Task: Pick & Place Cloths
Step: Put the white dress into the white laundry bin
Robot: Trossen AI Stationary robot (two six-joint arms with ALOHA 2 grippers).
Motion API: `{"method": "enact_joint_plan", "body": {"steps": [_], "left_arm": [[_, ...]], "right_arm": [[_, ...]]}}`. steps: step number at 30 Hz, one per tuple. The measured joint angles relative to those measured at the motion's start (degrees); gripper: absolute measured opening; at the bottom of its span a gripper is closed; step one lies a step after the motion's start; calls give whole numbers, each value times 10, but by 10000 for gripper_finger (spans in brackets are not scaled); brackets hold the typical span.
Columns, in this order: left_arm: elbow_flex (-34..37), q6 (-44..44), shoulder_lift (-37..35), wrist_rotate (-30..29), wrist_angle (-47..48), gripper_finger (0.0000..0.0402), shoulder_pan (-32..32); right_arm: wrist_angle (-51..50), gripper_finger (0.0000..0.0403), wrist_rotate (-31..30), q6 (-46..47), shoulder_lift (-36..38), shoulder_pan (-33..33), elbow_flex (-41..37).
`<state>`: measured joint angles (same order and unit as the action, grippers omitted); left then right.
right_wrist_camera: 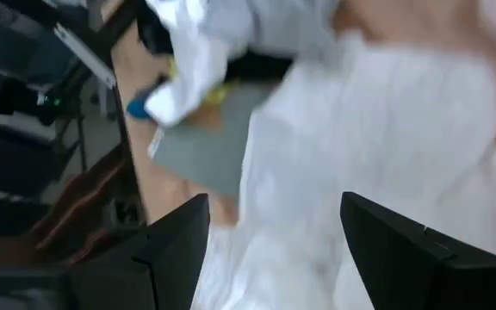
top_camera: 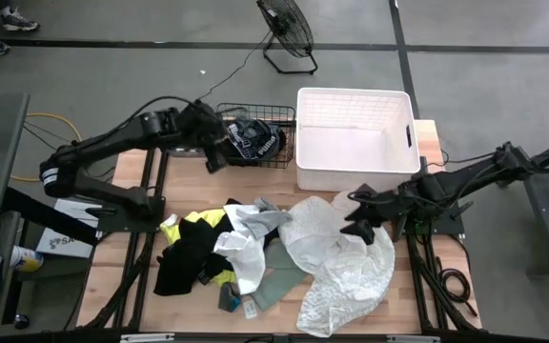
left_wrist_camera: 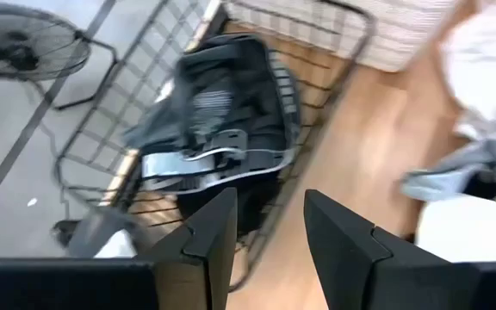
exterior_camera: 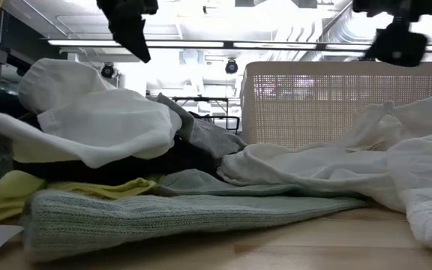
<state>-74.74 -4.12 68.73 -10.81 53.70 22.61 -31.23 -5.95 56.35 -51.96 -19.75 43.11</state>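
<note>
A soft heap of cloths (top_camera: 255,252) covers a wooden tabletop (top_camera: 127,276): a large sheer white crinkled garment (top_camera: 341,262), black (top_camera: 187,257) and neon yellow (top_camera: 198,221) pieces, and a ribbed grey-green knit (exterior_camera: 186,214). A black garment with white lettering (top_camera: 252,141) lies bunched in a black wire basket (top_camera: 276,114), beside a rigid white perforated tub (top_camera: 355,143). The left gripper (top_camera: 215,152) hangs over the basket's edge, fingers apart and empty. The right gripper (top_camera: 357,217) hovers above the sheer garment, spread wide, holding nothing. Both wrist views are blurred.
</note>
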Motion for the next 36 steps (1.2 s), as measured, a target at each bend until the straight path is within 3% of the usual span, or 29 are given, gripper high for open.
{"method": "enact_joint_plan", "body": {"steps": [7, 19, 24, 36], "left_arm": [[0, 25, 0, -1, -2, 131, -82], [0, 32, 0, -1, -2, 131, -162], [0, 36, 0, -2, -1, 131, -172], [0, 48, 0, 18, 1, 131, -171]], "right_arm": [[-71, 254, 20, 157, 0, -60, 0], [-257, 254, -16, 368, -42, -120, 0], [-271, 254, -19, 384, -80, -123, 0], [-249, 254, -103, 371, -180, -120, 0]]}}
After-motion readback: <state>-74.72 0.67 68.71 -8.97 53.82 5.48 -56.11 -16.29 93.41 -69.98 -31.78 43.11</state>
